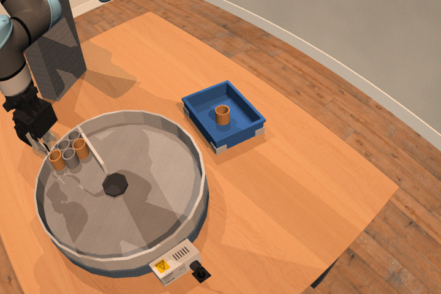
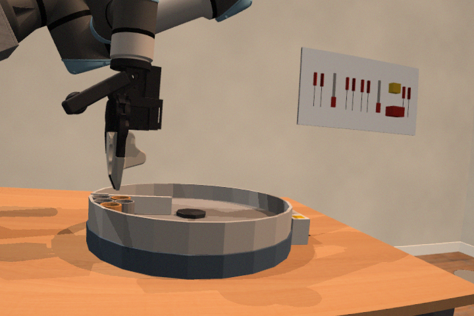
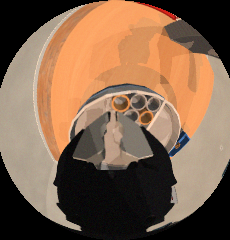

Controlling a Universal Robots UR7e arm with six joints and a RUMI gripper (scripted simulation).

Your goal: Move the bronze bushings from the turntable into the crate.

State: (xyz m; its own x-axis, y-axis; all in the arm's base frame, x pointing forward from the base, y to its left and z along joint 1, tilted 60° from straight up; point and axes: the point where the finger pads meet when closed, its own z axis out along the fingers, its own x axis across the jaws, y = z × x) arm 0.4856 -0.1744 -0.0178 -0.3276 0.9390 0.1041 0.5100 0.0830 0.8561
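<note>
My gripper (image 1: 48, 152) (image 2: 116, 187) (image 3: 112, 112) is shut and empty, its tips just above the turntable (image 1: 151, 155) (image 2: 193, 238), near its wall. A bronze bushing (image 1: 59, 165) (image 2: 111, 207) stands upright beside that wall, close to the tips. A second bronze bushing (image 1: 83, 152) stands nearer the divider. Three steel bushings stand upright in the same cluster; one steel bushing (image 1: 71, 163) is between the two bronze ones. The blue crate (image 1: 238, 136) holds one upright bronze bushing (image 1: 222, 118); the crate also shows partly in the wrist view (image 3: 181, 143).
A thin divider wall (image 1: 94, 150) (image 2: 151, 205) runs from the turntable's wall toward the dark hub (image 1: 115, 184) (image 2: 190, 213). The raised turntable wall surrounds the bushings. A control box (image 1: 175, 261) is on the turntable's front side. A grey pedestal (image 1: 57, 59) stands behind it.
</note>
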